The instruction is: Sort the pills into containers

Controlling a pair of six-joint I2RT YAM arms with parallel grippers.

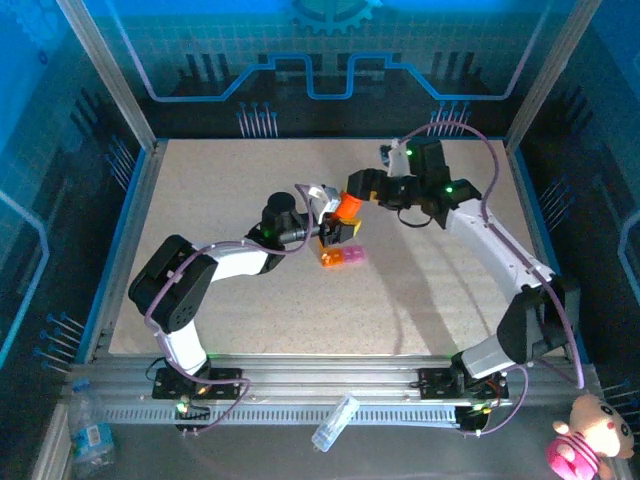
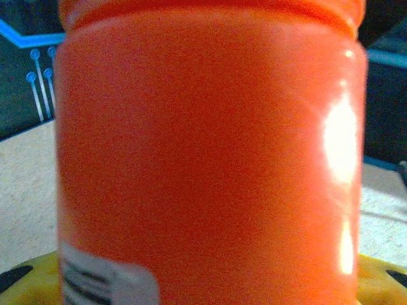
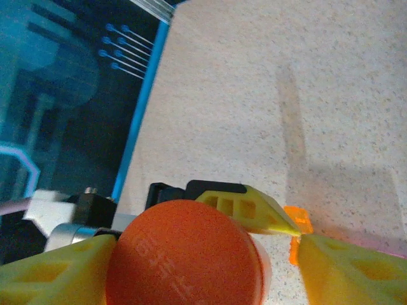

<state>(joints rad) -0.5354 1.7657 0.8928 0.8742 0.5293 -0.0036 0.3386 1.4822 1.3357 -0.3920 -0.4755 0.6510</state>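
An orange pill bottle (image 1: 347, 208) with an orange cap (image 3: 184, 254) is held above the table, and my left gripper (image 1: 327, 228) is shut on its body. Up close the bottle (image 2: 210, 146) hides most of the left gripper (image 2: 203, 293), whose yellow fingers (image 2: 16, 279) peek out at the bottom corners. My right gripper (image 1: 366, 190) stands open around the cap, and a gap shows between the cap and its right finger (image 3: 343, 270). The containers (image 1: 341, 257), a small orange and pink strip, lie on the table just below the bottle; their orange end (image 3: 297, 236) shows beside the cap. The pills are hidden.
The speckled tabletop (image 1: 420, 290) is fenced by blue walls and an aluminium frame. On the front rail lies a clear packet (image 1: 335, 423). A pink plush toy (image 1: 587, 440) sits at the bottom right and a clear plastic bottle with a blue label (image 1: 92, 440) at the bottom left.
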